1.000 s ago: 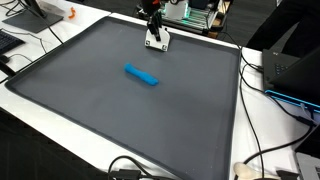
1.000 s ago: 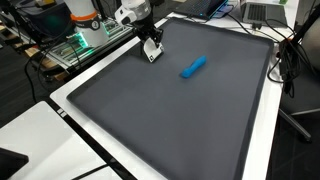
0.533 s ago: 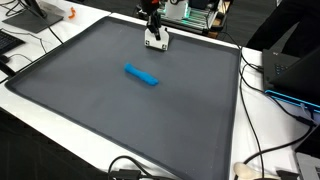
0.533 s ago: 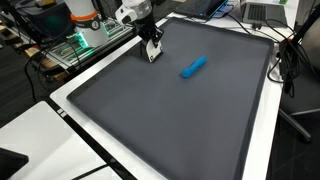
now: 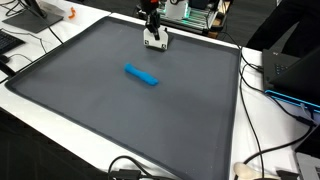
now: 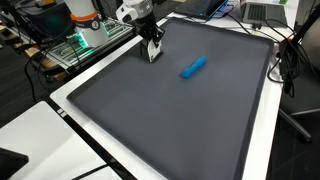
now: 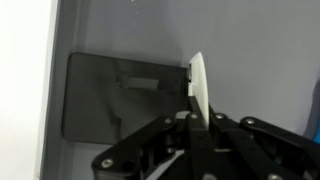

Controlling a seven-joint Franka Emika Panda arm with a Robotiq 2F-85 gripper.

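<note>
My gripper [image 7: 197, 118] is shut on a thin white flat piece [image 7: 199, 82], which stands on edge between the black fingers and sticks out past them. In both exterior views the gripper [image 5: 154, 33] [image 6: 150, 44] hangs low over the far edge of the dark grey mat [image 5: 110, 110] [image 6: 170, 120], with the white piece [image 5: 156, 43] [image 6: 153, 54] at its tip, close to the mat. A blue bar [image 5: 141, 75] [image 6: 193, 67] lies flat on the mat, well apart from the gripper.
A white table border [image 5: 270, 130] rings the mat. Cables [image 5: 255, 165] lie at the near corner, a black device [image 5: 290, 70] stands at the side, and green electronics [image 5: 198, 14] sit behind the arm. An orange item [image 5: 71, 14] rests at the far corner.
The fingers have drawn in on the white piece. The arm has hardly moved, and the blue bar lies where it was.
</note>
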